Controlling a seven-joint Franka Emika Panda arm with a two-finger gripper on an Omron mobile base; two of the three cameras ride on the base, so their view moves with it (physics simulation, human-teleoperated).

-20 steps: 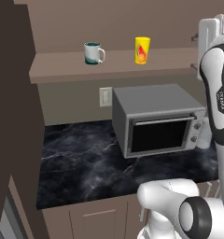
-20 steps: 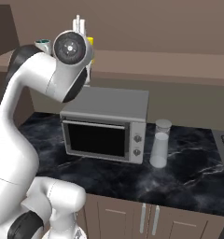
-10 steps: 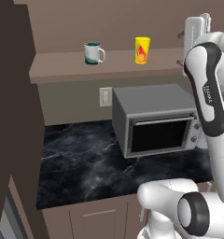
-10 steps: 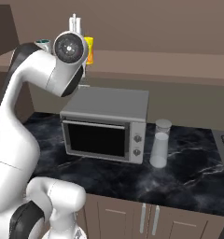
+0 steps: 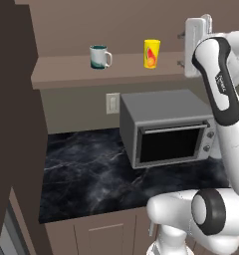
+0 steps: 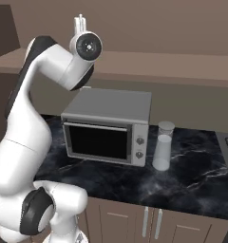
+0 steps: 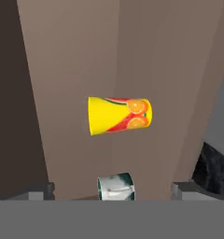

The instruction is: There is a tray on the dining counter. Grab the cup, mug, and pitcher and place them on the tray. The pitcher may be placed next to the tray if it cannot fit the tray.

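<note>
Cup (image 5: 151,53) stands upright on the wall shelf (image 5: 66,72) at upper centre of the left base view, right of the mug (image 5: 99,56), while the gripper (image 7: 113,189), jaws spread and empty, faces it sideways, apparently lining up a side grasp.

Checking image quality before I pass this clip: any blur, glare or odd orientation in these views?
Left base view: sharp, even light, the cup and mug clear on the shelf. Right base view: soft sheen on the pitcher. Hand view: rolled sideways, the cup seeming to lie flat, slightly soft.
</note>
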